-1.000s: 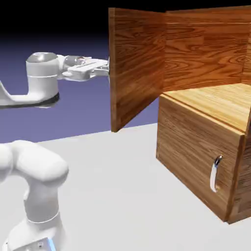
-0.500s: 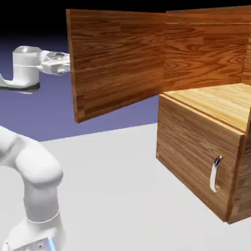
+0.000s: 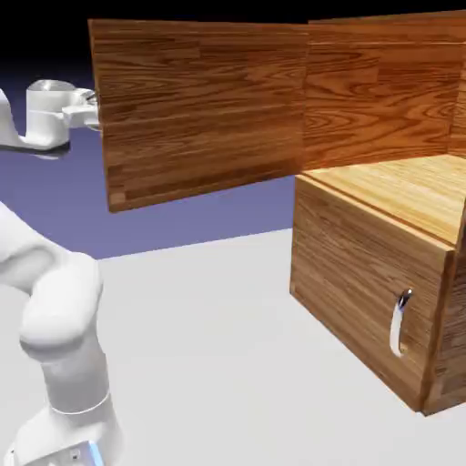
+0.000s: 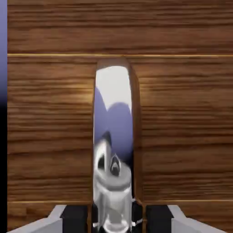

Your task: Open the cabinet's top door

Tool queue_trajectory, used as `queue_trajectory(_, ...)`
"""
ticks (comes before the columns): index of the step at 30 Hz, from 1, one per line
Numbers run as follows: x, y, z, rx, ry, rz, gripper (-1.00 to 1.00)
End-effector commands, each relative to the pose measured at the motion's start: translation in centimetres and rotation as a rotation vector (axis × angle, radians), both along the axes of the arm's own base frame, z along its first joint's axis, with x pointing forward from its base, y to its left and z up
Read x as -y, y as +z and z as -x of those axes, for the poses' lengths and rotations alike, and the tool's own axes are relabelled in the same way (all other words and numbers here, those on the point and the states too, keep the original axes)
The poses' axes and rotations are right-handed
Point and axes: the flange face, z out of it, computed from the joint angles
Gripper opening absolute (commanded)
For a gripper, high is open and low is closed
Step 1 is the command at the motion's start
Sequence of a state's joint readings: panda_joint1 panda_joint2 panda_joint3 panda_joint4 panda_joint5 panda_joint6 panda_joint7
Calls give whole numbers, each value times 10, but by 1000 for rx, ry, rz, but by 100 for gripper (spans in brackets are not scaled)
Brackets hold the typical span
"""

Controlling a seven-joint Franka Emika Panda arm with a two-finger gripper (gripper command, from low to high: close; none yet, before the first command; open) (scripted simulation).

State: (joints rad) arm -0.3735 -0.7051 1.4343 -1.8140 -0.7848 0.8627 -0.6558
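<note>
Two fingers [image 4: 117, 219] were closed on the upper handle [image 4: 113, 113], one at either side of it. The handle was smooth, curved, mirror-bright metal, extending away from between the fingers along the face of the top door [image 3: 200, 109]. Its surface reflected pale white, blue-violet and grey robot shapes.

The top door was a flat rectangular panel of brown wood, positioned directly ahead of the fingers and standing wide open. Its grain ran across the handle, and two thin, light lines crossed the panel.

The cabinet [image 3: 364, 282] was a box of brown wood grain, beyond the door from the fingers. Its upper compartment was open, with a pale yellow wooden floor [image 3: 391, 187] and reddish-brown inner walls. The lower door [image 3: 355, 273], lower than the fingers, was shut and carried a short, curved silver handle [image 3: 398, 323].

The exterior view showed the smooth white arm [image 3: 64, 319], the matte, pale grey tabletop [image 3: 209, 346] below the fingers and the open compartment. There the door hid the upper handle and the finger ends; the hand view showed both, with the dark finger pads beside the metal.
</note>
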Motion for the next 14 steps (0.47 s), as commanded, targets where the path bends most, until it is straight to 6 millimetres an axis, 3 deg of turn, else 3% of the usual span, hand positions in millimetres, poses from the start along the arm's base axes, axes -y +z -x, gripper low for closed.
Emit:
queue_trajectory(1,-6,0,-1,0,-11,0,-100)
queue_trajectory(14,-87,0,-13,0,-170,0,-100)
